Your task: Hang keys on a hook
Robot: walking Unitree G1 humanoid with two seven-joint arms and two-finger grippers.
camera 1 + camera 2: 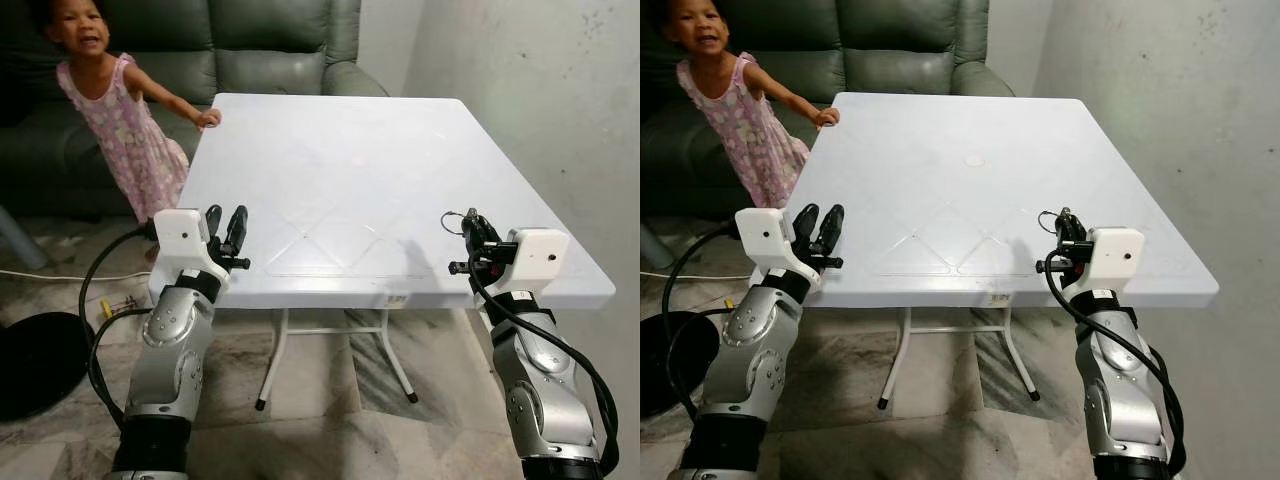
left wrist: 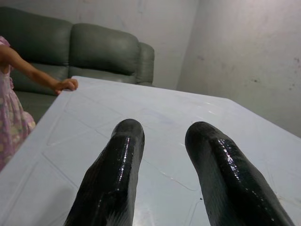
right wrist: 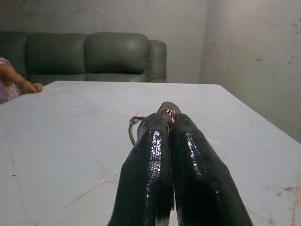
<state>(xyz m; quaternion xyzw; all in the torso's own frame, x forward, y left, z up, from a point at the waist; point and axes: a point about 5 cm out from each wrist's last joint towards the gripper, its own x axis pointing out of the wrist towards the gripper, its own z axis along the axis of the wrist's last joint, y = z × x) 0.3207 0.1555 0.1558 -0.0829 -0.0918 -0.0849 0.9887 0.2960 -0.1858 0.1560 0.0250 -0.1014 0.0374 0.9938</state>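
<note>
My right gripper [image 1: 472, 221] hovers over the near right corner of the white table [image 1: 330, 150], shut on a set of keys [image 3: 167, 109]. A metal key ring [image 3: 132, 128] pokes out between the black fingertips [image 3: 158, 123] and also shows as a thin loop, the ring [image 1: 453, 220], beside the gripper. My left gripper [image 1: 227, 222] is raised at the near left edge of the table, open, with nothing between its fingers [image 2: 123, 150]. I see no hook in any view.
A person in a pink dress [image 1: 125, 135] stands at the table's far left corner with a hand [image 1: 208, 118] resting on it. A dark green sofa [image 1: 250, 40] stands behind. A grey wall [image 1: 540, 90] runs along the right. Cables [image 1: 60, 275] lie on the floor.
</note>
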